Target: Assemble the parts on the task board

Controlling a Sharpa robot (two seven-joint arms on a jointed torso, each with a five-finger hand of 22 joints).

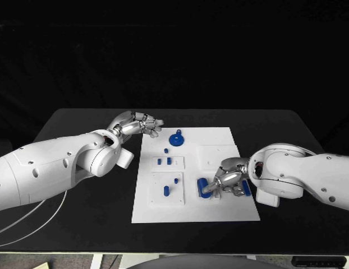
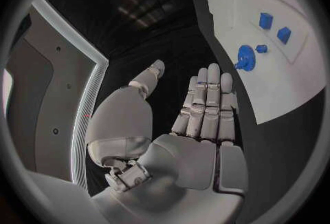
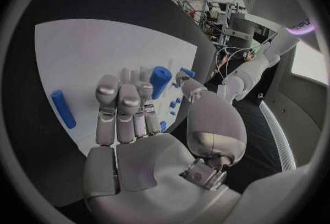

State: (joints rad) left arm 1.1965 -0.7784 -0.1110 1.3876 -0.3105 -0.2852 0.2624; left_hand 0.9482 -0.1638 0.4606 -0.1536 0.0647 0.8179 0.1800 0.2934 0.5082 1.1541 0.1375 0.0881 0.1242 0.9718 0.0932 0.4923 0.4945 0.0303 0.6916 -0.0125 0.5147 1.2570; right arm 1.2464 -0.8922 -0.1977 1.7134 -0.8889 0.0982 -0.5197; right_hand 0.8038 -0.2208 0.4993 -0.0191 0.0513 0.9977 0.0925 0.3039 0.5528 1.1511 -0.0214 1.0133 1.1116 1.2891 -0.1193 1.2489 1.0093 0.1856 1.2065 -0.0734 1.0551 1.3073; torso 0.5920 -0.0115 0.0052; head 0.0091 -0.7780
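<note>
the right hand (image 1: 227, 182) hovers above a blue cylinder (image 3: 159, 81), holding nothing, over the board (image 1: 223, 210)'s near right part. the left hand (image 1: 138, 124) hovers off the board's far left corner over the worktop (image 1: 69, 126), fingers (image 2: 206, 97) straight, side by side, holding nothing.

On the table (image 1: 77, 126) lies the task board (image 1: 223, 210), parts (image 1: 176, 138) scattered across it.

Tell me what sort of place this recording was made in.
Probably a robotics lab bench: a black table against a dark backdrop, a white task board with small blue parts, and cabled equipment racks behind.
</note>
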